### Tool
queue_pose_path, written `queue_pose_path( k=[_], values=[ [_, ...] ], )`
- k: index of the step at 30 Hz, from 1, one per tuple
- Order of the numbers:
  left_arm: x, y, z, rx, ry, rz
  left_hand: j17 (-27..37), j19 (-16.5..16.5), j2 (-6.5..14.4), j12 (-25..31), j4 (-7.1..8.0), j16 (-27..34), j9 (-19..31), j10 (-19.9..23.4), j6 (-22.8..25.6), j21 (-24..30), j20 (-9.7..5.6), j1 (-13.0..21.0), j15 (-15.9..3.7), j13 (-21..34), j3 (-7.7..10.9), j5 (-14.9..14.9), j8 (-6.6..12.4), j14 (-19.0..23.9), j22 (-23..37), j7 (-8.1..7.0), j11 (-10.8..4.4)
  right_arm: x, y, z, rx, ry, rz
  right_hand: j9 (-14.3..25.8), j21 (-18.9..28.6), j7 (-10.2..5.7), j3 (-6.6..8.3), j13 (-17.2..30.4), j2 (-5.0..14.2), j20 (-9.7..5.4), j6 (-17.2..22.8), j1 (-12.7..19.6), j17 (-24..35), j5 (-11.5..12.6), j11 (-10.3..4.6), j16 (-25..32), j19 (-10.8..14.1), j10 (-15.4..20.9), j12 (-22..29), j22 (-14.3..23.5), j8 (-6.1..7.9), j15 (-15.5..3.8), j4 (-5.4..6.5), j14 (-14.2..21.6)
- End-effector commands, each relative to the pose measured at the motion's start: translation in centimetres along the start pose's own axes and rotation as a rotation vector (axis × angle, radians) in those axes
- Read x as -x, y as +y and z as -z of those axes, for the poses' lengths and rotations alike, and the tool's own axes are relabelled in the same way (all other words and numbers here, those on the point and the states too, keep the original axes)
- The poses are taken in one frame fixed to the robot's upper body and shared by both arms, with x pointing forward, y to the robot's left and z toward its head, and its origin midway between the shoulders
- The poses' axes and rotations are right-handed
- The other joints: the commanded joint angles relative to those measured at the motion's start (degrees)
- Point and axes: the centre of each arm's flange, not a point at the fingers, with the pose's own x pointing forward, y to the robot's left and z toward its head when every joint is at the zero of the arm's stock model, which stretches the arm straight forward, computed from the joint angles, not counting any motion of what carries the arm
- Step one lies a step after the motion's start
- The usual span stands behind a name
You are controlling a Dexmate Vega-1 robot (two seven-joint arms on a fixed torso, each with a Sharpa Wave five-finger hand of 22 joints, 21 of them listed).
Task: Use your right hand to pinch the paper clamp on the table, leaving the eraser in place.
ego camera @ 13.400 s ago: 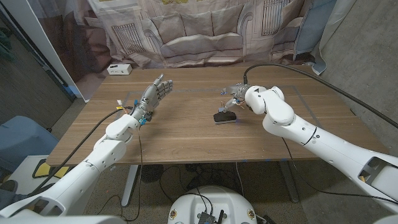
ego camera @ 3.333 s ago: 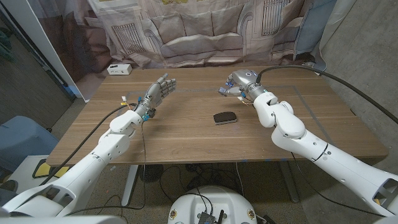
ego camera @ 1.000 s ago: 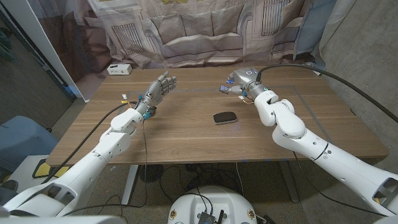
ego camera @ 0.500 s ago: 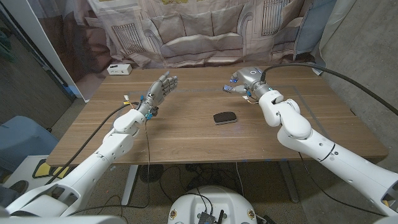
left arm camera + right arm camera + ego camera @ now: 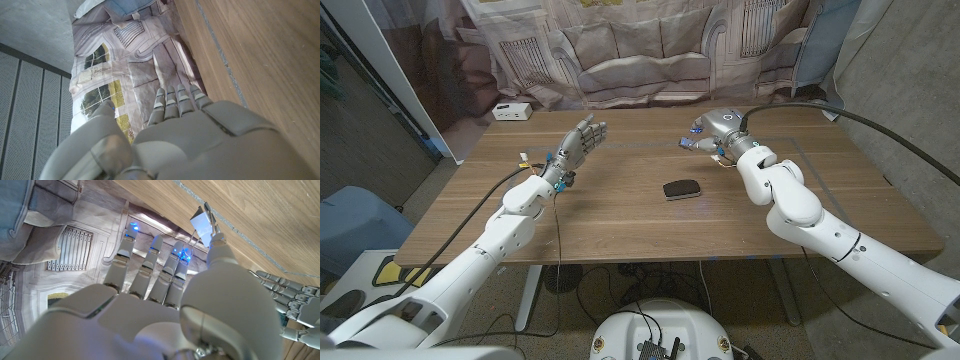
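The right hand (image 5: 708,131) pinches a small silvery paper clamp (image 5: 203,222) above the far wooden desk (image 5: 620,215), the dark oblong eraser (image 5: 681,188) lying nearer, while the left hand (image 5: 577,143) holds released fingers (image 5: 176,101).

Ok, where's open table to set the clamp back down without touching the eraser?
Bare wood lies between the right hand holding the paper clamp and the eraser, and along the table near edge. It is tighter by the left hand.

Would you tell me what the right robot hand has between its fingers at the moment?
The right robot hand pinches the paper clamp between thumb and a finger, above the table. The thumb covers part of the clamp. The eraser lies apart on the wood.
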Motion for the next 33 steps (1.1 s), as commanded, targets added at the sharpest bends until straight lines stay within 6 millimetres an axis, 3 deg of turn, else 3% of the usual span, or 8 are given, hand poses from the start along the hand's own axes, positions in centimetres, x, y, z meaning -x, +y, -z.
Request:
queue_pose_path(
  k=[1, 33],
  values=[
    [0.5, 0.0, -0.5, -0.018, 0.001, -0.020, 0.07, -0.45, -0.47, 0.00, -0.03, 0.10, 0.18, 0.43, 0.51, 0.28, 0.19, 0.00, -0.13, 0.19, 0.63, 0.08, 0.00, 0.32, 0.02, 0.13, -0.07, -0.1, 0.4, 0.2, 0.005, -0.014, -0.021, 0.36, -0.13, -4.50, -0.42, 0.11, 0.31, -0.04, 3.91, -0.60, 0.19, 0.19, 0.15, -0.02, -0.37, -0.84, -0.14, 0.16, -0.33, -1.97, -0.04, -0.40],
    [0.1, 0.9, -0.6, -0.008, 0.006, -0.019, 0.06, -0.42, -0.52, -0.02, -0.16, 0.04, 0.18, 0.43, 0.46, 0.29, 0.19, -0.08, -0.19, 0.19, 1.04, 0.09, -0.03, 0.23, 0.02, 0.01, 0.00, -1.4, 0.3, -0.4, 0.082, -0.017, -0.100, 0.19, 0.07, -4.42, -1.62, -0.13, -0.69, 0.01, 0.42, -2.65, 0.26, 0.39, 0.61, -0.57, -1.06, -4.88, -0.31, 0.20, -2.19, -1.63, -0.02, -2.80]
  ],
)
